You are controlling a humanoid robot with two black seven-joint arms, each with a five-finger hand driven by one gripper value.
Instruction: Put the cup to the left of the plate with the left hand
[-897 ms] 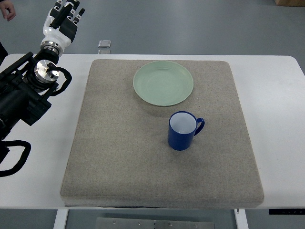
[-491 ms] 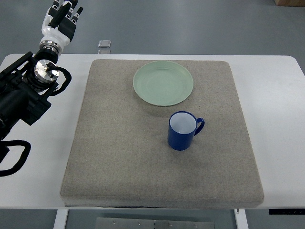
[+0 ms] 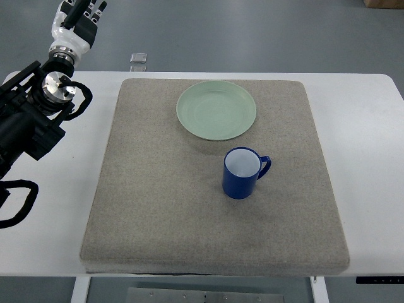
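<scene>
A blue cup [image 3: 243,172] with a white inside stands upright on the grey mat [image 3: 158,189], its handle pointing right. It sits just below the right half of the pale green plate [image 3: 216,110], which lies at the mat's far middle. My left hand [image 3: 77,19] is at the top left corner of the view, beyond the table's far edge, fingers relaxed and holding nothing. Its black arm [image 3: 28,123] crosses the table's left side. The cup is far from the hand.
The mat covers most of the white table [image 3: 366,145]. A small grey object [image 3: 138,58] lies on the floor beyond the table's far edge. A black cable loop [image 3: 16,202] at the table's left edge is part of my left arm.
My left hand and arm have drifted up and to the left, further from the mat. The cup and plate have not moved.
</scene>
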